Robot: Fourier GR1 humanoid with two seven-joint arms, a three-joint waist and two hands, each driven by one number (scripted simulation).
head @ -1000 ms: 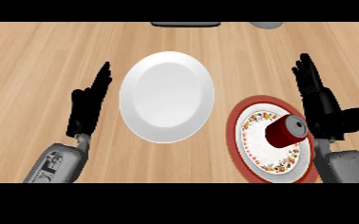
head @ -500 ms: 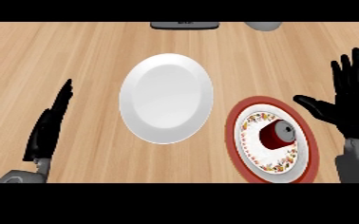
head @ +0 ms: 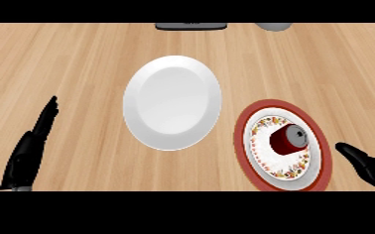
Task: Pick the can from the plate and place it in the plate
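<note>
Fingers of my right hand show barely, so I cannot tell their state. I should reach toward ten o'clock and wrap the tipped dark-red metal can on the red-rimmed patterned plate, then carry it to the plain white plate.

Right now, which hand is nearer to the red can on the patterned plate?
Right. The right hand is just beside the can, at the plate's right rim. The left hand is far across the counter, beyond the white plate.

Bare bench lies open left of the white plate and between it and the red-rimmed plate, where the tilted can stands clear on every side.
</note>
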